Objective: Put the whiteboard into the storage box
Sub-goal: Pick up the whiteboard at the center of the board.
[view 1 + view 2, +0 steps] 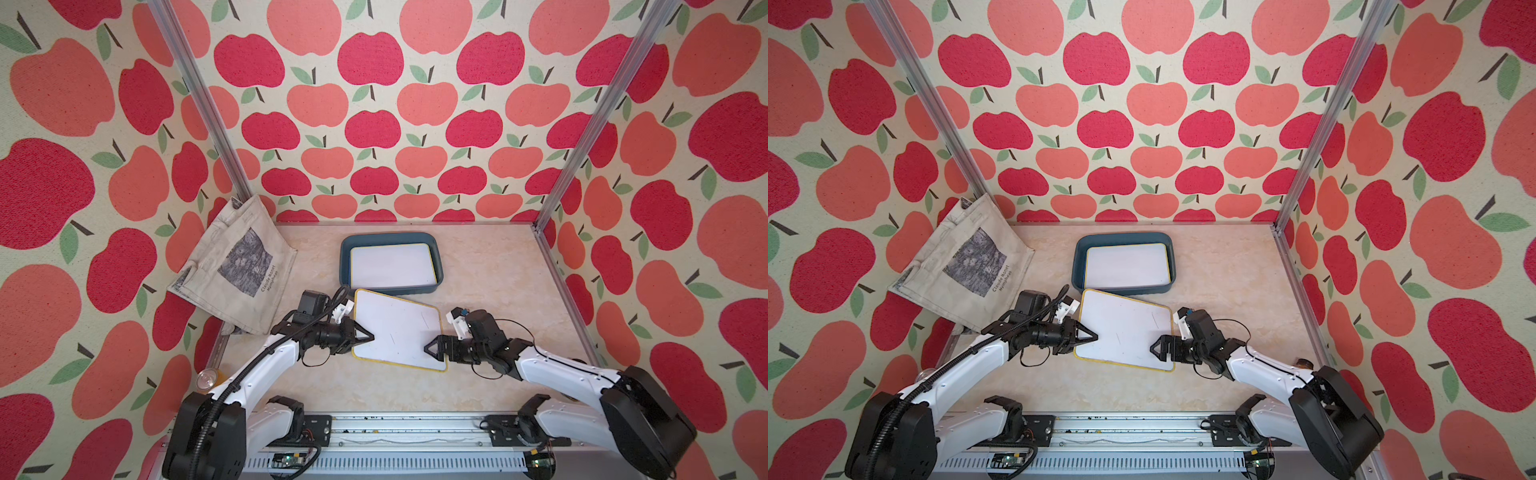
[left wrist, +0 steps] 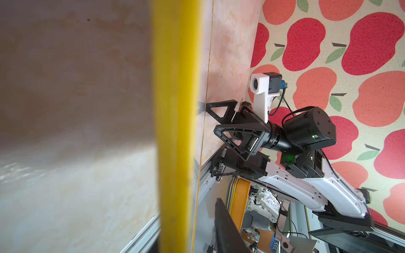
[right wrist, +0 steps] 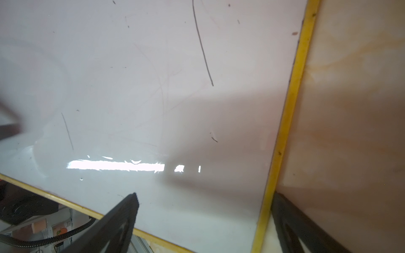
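Trouble was brewing at the rim. The whiteboard sat skewed just in front of the storage box, its far corner right at the box's near wall. The box already had another whiteboard lying flat inside (a snug fit, barely any margin).

Carried in at that angle, a corner would likely have snagged the flared rim. That could have shoved the box back across the table or left the board propped half in.

The other worry was grip. The right gripper had its jaws spread: in the right wrist view one finger sat over the white face and one past the yellow frame, so nothing was pinched there. The left gripper was at the opposite edge; whether it was clamped, I couldn't tell. A one-sided hold on a slick board would have invited sag and slip.

Both arms reached in low from the near side, forearms converging, wrists rolled, facing each other across the board.
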`<state>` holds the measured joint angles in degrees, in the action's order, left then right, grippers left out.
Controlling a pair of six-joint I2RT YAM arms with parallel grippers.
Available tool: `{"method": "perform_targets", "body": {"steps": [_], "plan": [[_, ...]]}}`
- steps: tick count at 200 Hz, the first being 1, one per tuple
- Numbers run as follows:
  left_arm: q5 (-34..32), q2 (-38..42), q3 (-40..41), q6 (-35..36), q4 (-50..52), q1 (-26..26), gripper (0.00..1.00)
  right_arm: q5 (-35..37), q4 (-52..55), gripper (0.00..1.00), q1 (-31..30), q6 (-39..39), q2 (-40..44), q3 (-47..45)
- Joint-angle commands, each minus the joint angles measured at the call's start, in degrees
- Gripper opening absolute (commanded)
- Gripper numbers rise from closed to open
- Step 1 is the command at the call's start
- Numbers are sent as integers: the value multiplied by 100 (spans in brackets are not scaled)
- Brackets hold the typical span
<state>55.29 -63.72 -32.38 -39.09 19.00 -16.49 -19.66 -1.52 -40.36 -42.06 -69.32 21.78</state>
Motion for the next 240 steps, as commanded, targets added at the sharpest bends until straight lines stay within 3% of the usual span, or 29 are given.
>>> {"method": "perform_targets", "body": {"steps": [1, 57, 102, 181, 240], "plan": [[-107, 106, -173, 23, 108, 18, 27, -81, 1148, 99, -38, -135, -438, -404], [-293, 99, -135, -38, 186, 19, 26, -163, 892, 99, -36, -125, -722, -314], [-646, 584, -190, 6, 538, 164, 27, -61, 867, 99, -42, -132, -785, -218], [-388, 536, -118, -142, 131, 239, 19, -83, 880, 99, -35, -56, -705, -231], [-569, 554, -198, 24, 428, 242, 16, -67, 1018, 99, -36, 18, -696, -84]]}}
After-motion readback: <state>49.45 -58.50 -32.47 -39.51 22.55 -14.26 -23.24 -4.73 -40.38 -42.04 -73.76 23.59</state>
